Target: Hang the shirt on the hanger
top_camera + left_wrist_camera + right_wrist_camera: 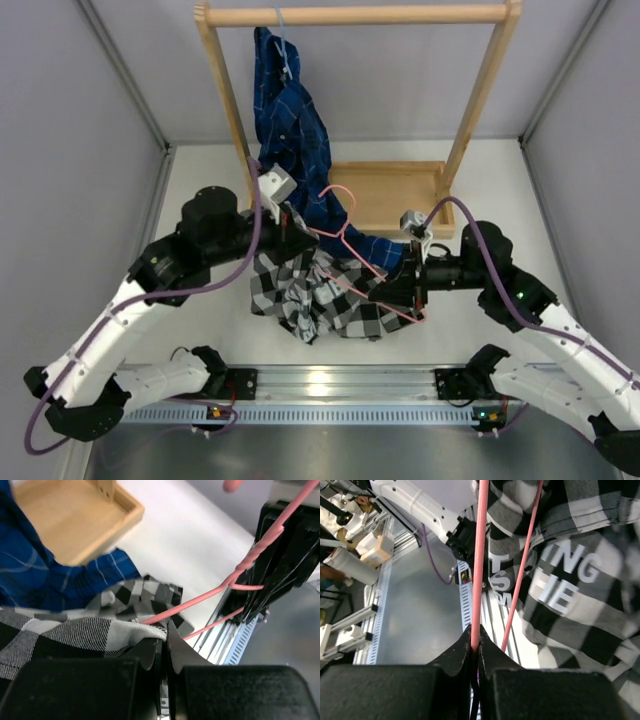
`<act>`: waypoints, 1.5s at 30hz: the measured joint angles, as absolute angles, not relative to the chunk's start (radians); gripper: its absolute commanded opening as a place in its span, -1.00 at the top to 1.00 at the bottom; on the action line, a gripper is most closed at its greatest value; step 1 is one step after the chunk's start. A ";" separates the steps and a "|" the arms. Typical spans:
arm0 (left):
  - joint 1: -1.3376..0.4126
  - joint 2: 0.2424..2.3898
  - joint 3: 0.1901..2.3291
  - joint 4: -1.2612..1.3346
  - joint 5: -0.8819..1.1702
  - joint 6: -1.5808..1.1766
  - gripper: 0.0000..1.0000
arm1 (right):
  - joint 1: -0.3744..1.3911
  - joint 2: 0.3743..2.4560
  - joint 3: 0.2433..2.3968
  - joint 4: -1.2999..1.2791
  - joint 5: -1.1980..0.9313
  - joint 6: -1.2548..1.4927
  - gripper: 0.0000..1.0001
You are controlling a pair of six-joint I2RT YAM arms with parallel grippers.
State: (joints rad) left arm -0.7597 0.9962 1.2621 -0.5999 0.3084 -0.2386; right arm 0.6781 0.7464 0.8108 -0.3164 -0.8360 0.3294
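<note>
Landmark: tall light-wood garment rack (380,15) with a shallow tray base (385,195), standing at the far side of the white bench (500,180).
Shirt: black-and-white checked fabric shirt with large white block lettering (320,295), held up by the left jaws, hanging bunched over the bench just in front of the rack's tray base.
Hanger: thin pink wire triangular hanger (345,235), in front of the tray base, held up tilted in front of the checked shirt with its hook end towards the rack; one wire arm runs into the checked folds.
Left jaws: clenched on a fold of the checked shirt at its edge nearest the rack's left post; the cloth is pinched between the black fingers (150,655).
Right jaws: clenched on the hanger's wire at the end farthest from the rack; a second pink wire runs just beside them, over the lettering.
Other garment: dark blue plaid shirt (290,110) hanging from the rack's top bar on a light blue hanger (283,45), its lower end trailing down to just beside the checked shirt.
</note>
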 measured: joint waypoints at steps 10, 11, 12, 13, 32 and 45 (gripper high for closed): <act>-0.767 1.018 1.639 -0.772 -0.085 -0.181 1.00 | 0.721 0.721 0.942 -0.361 -0.742 0.167 1.00; -0.767 1.016 1.627 -0.785 -0.085 -0.176 1.00 | 0.722 0.713 0.939 -0.371 -0.735 0.156 1.00; -0.767 1.011 1.607 -0.789 -0.081 -0.170 1.00 | 0.723 0.699 0.925 -0.376 -0.723 0.142 1.00; -0.767 1.009 1.584 -0.800 -0.070 -0.163 1.00 | 0.723 0.684 0.908 -0.387 -0.712 0.130 1.00; -0.767 0.658 1.234 -0.805 -0.113 0.008 1.00 | 0.760 0.745 0.823 -0.579 -0.762 -0.028 1.00; -0.767 0.683 1.237 -0.783 0.383 0.121 1.00 | 0.764 0.877 0.980 -0.517 -0.980 -0.136 1.00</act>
State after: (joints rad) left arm -0.7666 0.6834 1.2373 -0.7834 0.3828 0.1207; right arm 0.7643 0.8768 0.9798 -0.5175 -0.9798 -0.1356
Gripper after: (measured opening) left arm 0.025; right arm 0.006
